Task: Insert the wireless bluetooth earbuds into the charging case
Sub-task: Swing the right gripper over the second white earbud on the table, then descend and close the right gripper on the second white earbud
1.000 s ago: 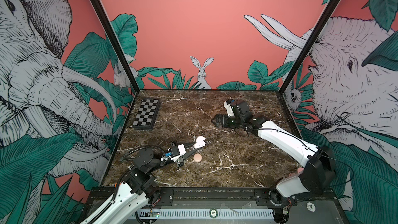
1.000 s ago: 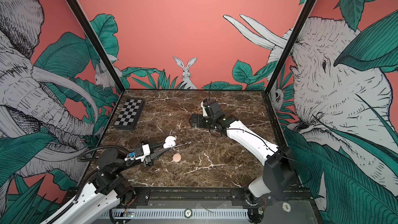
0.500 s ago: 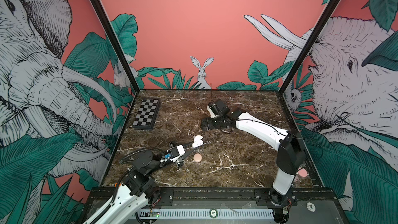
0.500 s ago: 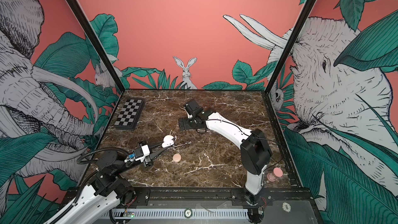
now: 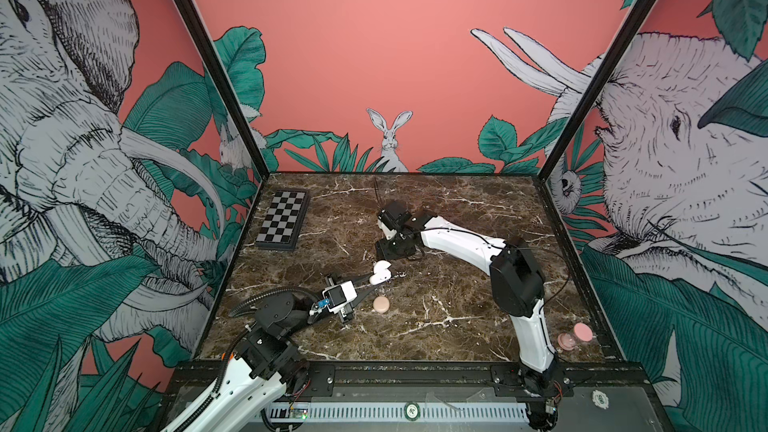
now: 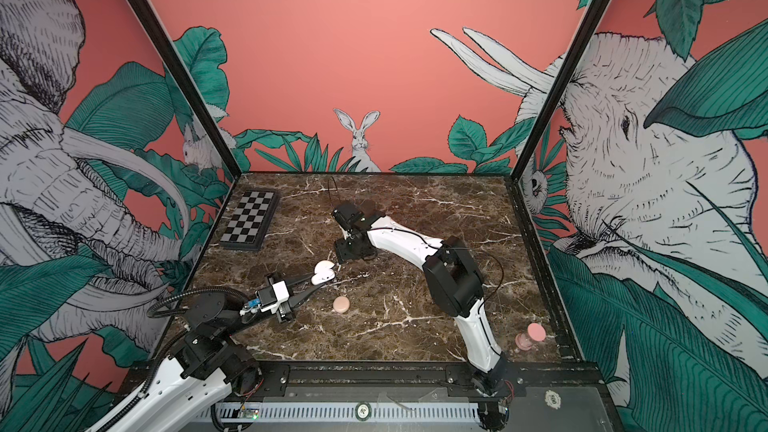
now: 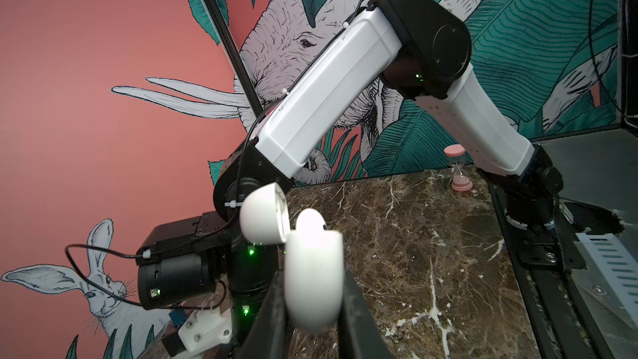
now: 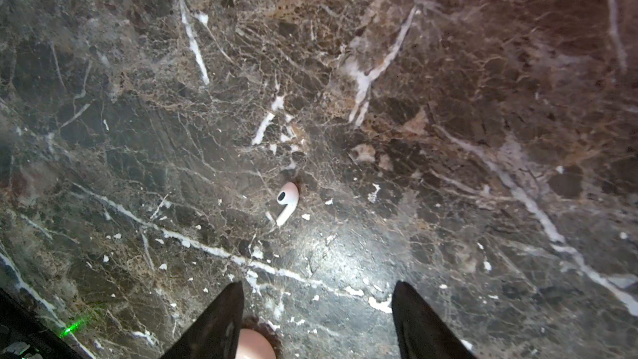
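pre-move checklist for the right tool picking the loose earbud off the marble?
1. Small white stemmed earbud lies free on the brown marble table: ok.
2. Right tool open and empty: ok.
3. Right tool lined up on that earbud: cannot tell; it shows beyond the fingertips.
4. Left tool shut on the white rounded plastic charging case: ok.
5. Case lid open: ok.
6. Empty slot left in the case: cannot tell; another white bud already sits in it.

Around me rise coral-pink walls (image 5: 374,35) painted with elephants (image 5: 685,139), a rabbit (image 5: 390,141) and green leaves (image 5: 496,143); below me lies the white-veined brown marble tabletop (image 5: 415,326).
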Controlling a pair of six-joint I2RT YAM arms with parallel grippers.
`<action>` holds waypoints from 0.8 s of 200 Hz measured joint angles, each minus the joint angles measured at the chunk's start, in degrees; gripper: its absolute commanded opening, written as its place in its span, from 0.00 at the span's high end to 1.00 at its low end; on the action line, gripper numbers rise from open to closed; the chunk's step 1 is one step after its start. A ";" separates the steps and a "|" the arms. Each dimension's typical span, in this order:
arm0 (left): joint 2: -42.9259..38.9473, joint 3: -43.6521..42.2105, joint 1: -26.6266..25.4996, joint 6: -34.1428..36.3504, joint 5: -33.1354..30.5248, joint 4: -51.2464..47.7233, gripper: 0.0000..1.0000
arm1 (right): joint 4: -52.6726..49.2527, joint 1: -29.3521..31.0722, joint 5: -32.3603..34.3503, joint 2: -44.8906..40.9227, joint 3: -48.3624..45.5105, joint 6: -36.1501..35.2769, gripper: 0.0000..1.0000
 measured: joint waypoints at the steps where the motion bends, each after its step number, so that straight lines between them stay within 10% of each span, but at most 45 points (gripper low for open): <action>1: 0.00 0.00 0.00 0.02 0.00 0.00 1.00 | 0.00 0.02 0.00 0.09 0.07 -0.04 0.39; 160: 0.00 0.00 0.00 1.81 0.02 -1.22 1.00 | -4.42 1.14 -1.31 10.58 10.67 -4.76 0.56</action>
